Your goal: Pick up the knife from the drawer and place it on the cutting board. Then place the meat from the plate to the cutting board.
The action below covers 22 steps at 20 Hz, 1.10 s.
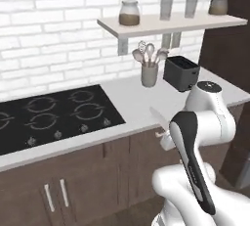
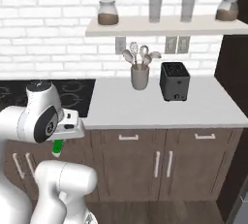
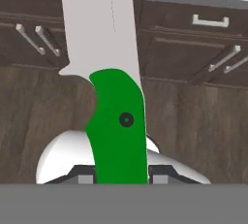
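Home kitchen, rendered: black hob (image 1: 53, 115) w/ knobs set in pale tabletop (image 2: 160, 109), white brick wall (image 1: 53, 39), dark wood cabinets (image 2: 160, 162), toaster (image 2: 174, 81), utensil crock (image 2: 139, 76), shelf (image 2: 164, 25) w/ jars & glasses.

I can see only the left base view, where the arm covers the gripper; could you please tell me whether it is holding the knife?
Observer: Yes. In the hand view the gripper is shut on the knife, with its green handle between the fingertips.
Operator: Thank you. Which way does the blade run?
Observer: In the hand view it runs straight out from the gripper, toward the dark cabinet fronts.
Operator: Does any of the handle stick out behind the gripper?
Observer: Yes. In the right base view the green end pokes out below the gripper.
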### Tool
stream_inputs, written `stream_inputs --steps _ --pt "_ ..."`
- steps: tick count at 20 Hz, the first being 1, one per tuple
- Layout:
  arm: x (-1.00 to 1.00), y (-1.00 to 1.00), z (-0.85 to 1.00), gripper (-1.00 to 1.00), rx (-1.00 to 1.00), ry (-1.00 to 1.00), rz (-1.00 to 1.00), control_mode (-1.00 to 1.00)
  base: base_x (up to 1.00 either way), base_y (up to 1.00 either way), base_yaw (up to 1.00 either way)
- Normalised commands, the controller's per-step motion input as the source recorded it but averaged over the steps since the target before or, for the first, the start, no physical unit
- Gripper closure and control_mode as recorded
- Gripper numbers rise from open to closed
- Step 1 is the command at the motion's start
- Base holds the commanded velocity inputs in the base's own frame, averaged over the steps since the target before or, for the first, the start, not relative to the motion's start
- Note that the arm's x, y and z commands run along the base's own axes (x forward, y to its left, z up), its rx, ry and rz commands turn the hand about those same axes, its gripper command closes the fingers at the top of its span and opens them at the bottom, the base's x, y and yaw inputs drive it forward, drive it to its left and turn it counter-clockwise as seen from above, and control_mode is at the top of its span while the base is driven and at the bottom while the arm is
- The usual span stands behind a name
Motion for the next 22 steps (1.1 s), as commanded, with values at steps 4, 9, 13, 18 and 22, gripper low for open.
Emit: stream_inputs --steps 4,9,13,18,22 --pt "0.00 0.00 0.00 1.00 0.00 0.00 0.00 1.00 0.30 -0.52 -0.69" --pt "0.00 0.00 0.00 1.00 0.00 0.00 0.00 1.00 0.00 0.00 -0.97" --pt "0.00 0.00 0.00 1.00 0.00 0.00 0.00 1.00 -0.03 0.00 -0.94" --pt "0.00 0.00 0.00 1.00 0.00 0.00 0.00 1.00 -0.08 0.00 -0.95" --pt "0.00 0.00 0.00 1.00 0.00 0.00 0.00 1.00 -0.17 0.00 -0.95"
